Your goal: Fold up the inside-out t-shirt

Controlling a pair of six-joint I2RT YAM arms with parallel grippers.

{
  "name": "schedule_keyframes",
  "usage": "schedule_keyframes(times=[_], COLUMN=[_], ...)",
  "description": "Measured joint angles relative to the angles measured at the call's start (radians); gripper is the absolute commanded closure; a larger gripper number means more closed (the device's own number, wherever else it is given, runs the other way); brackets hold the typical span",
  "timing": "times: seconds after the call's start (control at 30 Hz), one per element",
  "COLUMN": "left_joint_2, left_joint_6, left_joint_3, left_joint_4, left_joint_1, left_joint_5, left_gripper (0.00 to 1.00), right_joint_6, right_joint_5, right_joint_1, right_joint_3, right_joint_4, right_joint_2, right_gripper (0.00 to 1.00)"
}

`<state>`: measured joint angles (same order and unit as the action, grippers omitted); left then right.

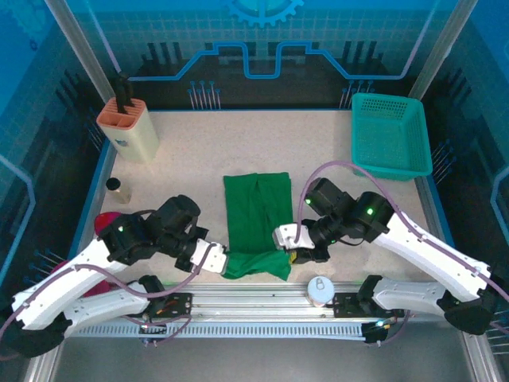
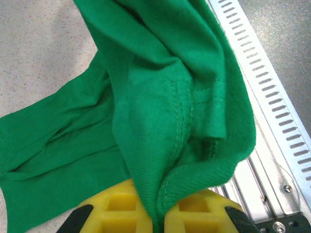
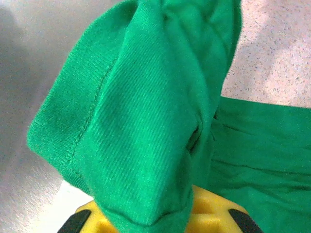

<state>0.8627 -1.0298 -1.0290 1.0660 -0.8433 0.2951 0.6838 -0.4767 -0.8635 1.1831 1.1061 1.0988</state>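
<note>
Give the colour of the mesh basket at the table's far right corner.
The basket is teal, best seen in the top external view.

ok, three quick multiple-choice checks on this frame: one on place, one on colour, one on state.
1. Where does the teal basket sit?
A) at the far right corner of the table
B) at the far left corner
C) at the near edge, between the arms

2. What colour are the fingers of the left gripper?
A) black
B) yellow
C) white

3. What state is the right gripper in?
A) open above bare tabletop
B) shut on nothing
C) shut on the t-shirt

Answers:
1 A: the top view has the basket at the far right corner.
2 B: the left wrist view shows yellow finger blocks either side of the cloth.
3 C: the right wrist view shows green cloth pinched between its fingers.
</note>
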Motion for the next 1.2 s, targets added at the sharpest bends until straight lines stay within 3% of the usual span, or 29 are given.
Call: schedule_keyframes(times=[0.1, 0.3, 0.47, 0.6, 0.87, 1.0, 1.2], left_joint_2=[0.055, 0.070, 0.076, 0.073, 0.021, 0.089, 0.269], left_joint_6=[0.018, 0.056, 0.087, 0.070, 0.010, -0.023, -0.042], left_joint_3=[-0.032, -0.074, -0.074, -0.075, -0.108, -0.131, -0.135], left_joint_4=[-0.007, -0.028, -0.062, -0.045, 0.014, -0.002, -0.117], left_joint_1=[0.045, 0.103, 0.237, 0.284, 0.315, 0.327, 0.419], left_joint_5=[0.046, 0.120, 0.166, 0.199, 0.290, 0.305, 0.320], left_gripper=[1.00, 1.00, 1.00, 1.00, 1.00, 1.00, 1.00], right_joint_6=[-0.053, -0.113, -0.163, -0.194, -0.273, -0.274, -0.304], right_joint_5=[-0.055, -0.105, -0.157, -0.169, -0.257, -0.326, -0.419], right_joint_1=[0.062, 0.085, 0.130, 0.081, -0.071, 0.004, 0.232], right_joint_3=[0.002, 0.002, 0.010, 0.016, 0.036, 0.036, 0.011], right_joint_4=[0.016, 0.039, 0.002, -0.002, -0.004, -0.012, -0.098], right_joint_2=[0.029, 0.024, 0.077, 0.138, 0.103, 0.087, 0.094], right_gripper=[1.00, 1.00, 1.00, 1.00, 1.00, 1.00, 1.00])
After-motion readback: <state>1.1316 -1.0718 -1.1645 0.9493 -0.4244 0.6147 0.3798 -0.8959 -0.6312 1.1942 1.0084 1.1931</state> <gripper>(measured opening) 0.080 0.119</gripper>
